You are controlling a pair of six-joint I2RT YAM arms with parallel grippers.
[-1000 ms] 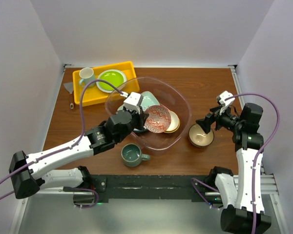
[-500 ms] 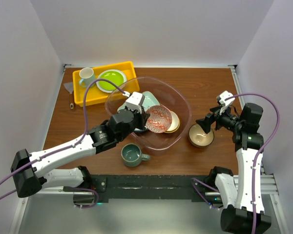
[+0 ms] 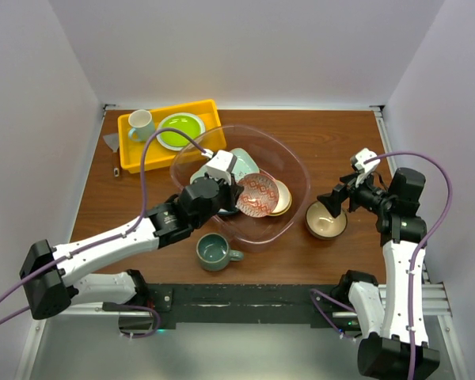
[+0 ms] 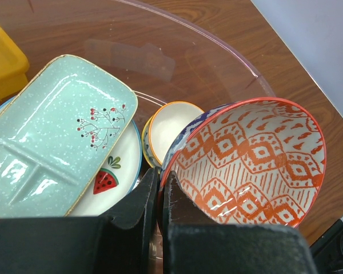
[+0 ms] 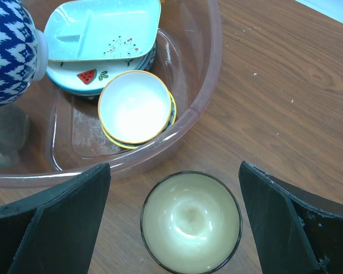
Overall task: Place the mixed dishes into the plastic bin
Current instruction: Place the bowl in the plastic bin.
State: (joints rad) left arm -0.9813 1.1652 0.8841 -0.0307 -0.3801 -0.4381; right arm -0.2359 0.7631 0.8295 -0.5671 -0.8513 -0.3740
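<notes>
Overhead, the left gripper [image 3: 237, 196] is clenched on a patterned bowl [image 3: 258, 194] inside the bin [image 3: 291, 158]. The right gripper [image 3: 330, 204] is spread wide above a cream bowl [image 3: 326, 222] beside the bin. From the left wrist, the patterned bowl tilts beside the tray [image 4: 51, 148]. From the right wrist, the cream bowl sits just outside the bin's rim.

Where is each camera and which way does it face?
Top external: above and behind the robot, looking down on the wooden table; left arm and right arm show.
Left wrist: over the clear plastic bin, looking in; left tool shut on the orange-patterned bowl.
Right wrist: above the dark-rimmed cream bowl, looking down; open right tool frames it.
Shared: both wrist views show the pale-green divided tray in the bin.
</notes>
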